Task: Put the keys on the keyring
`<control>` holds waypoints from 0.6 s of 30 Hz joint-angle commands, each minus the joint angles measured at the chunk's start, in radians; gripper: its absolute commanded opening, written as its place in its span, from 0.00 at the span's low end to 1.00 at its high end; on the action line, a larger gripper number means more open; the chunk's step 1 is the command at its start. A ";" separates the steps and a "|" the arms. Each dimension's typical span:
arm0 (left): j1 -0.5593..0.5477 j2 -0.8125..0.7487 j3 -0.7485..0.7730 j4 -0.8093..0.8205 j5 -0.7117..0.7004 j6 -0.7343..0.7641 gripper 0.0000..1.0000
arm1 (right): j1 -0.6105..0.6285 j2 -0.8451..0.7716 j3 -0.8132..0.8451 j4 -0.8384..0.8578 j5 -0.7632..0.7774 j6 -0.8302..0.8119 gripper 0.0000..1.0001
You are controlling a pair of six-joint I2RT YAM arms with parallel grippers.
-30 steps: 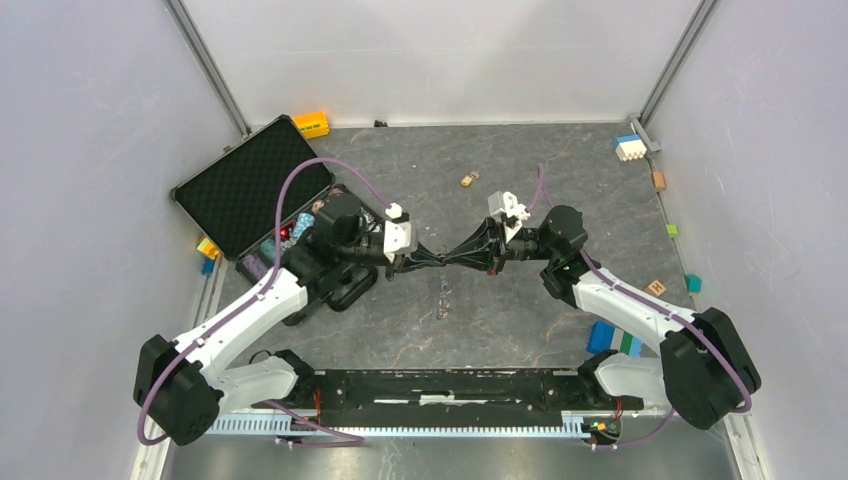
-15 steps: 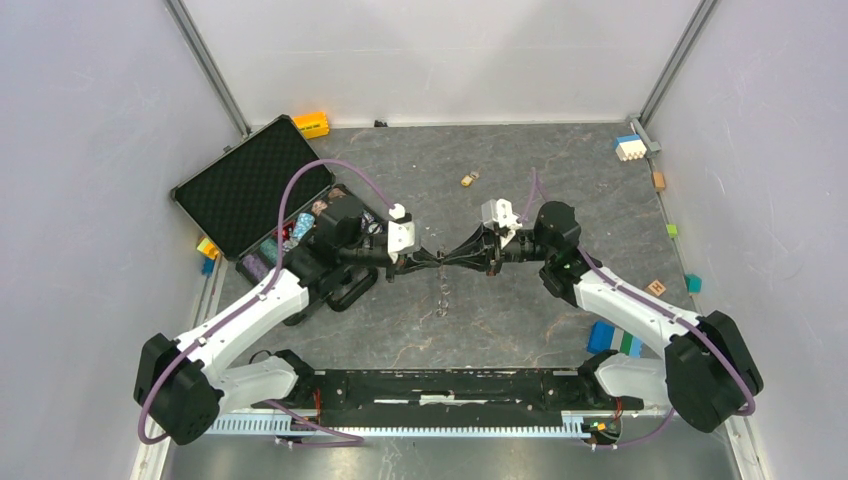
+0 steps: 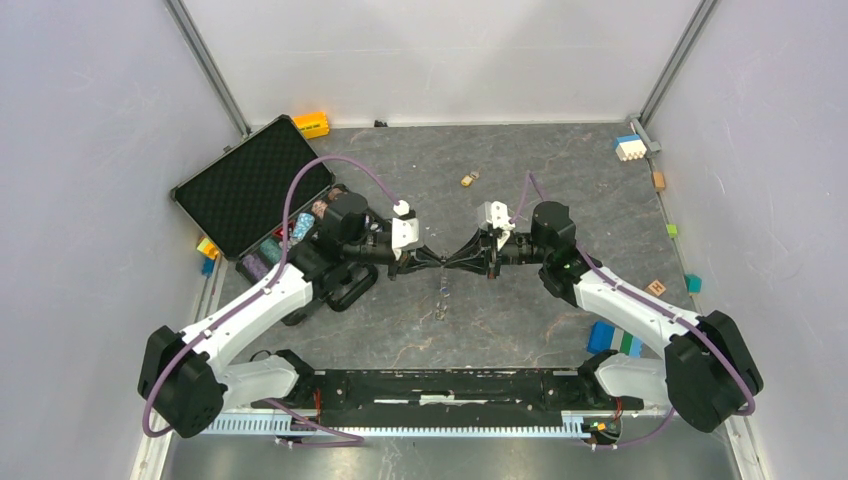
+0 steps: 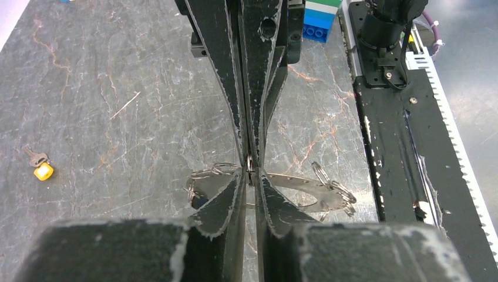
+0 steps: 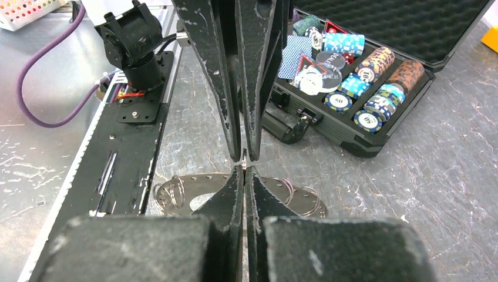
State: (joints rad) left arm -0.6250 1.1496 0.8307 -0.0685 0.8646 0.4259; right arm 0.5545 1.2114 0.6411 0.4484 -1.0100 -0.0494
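Note:
My left gripper [image 3: 436, 262] and right gripper [image 3: 451, 262] meet tip to tip above the middle of the table. Only my right gripper is shut on a thin metal ring of the keyring [image 3: 442, 297], which hangs below them. In the left wrist view my left gripper [image 4: 249, 176] is slightly open around the ring, and the keyring [image 4: 329, 191] shows as a silvery curved piece with small wire rings. In the right wrist view my right gripper [image 5: 244, 170] pinches the ring above the keyring [image 5: 194, 185]. A yellow key [image 3: 468, 180] lies on the table farther back and also shows in the left wrist view [image 4: 41, 170]. I cannot make out the blue key.
An open black case [image 3: 255, 195] with poker chips [image 5: 364, 88] stands at the left. Toy blocks lie at the edges: orange [image 3: 311, 124], blue-white [image 3: 628, 147], blue-green [image 3: 612, 340]. The black base rail [image 3: 440, 385] runs along the near edge.
The right wrist has turned slightly while the fingertips stay together. The meeting point has hardly shifted. The keyring still hangs below.

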 commanded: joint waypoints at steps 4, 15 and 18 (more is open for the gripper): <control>-0.002 0.006 0.050 0.009 0.007 0.032 0.22 | 0.002 0.000 0.035 0.024 0.011 -0.006 0.00; -0.003 -0.012 0.035 -0.047 0.012 0.113 0.28 | -0.001 -0.005 0.028 0.062 0.003 0.032 0.00; -0.002 0.000 0.036 -0.056 0.022 0.123 0.27 | -0.001 -0.004 0.023 0.087 -0.004 0.048 0.00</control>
State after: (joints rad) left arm -0.6250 1.1519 0.8425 -0.1112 0.8661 0.4950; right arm 0.5545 1.2129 0.6411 0.4442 -1.0012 -0.0315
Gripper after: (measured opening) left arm 0.274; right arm 0.009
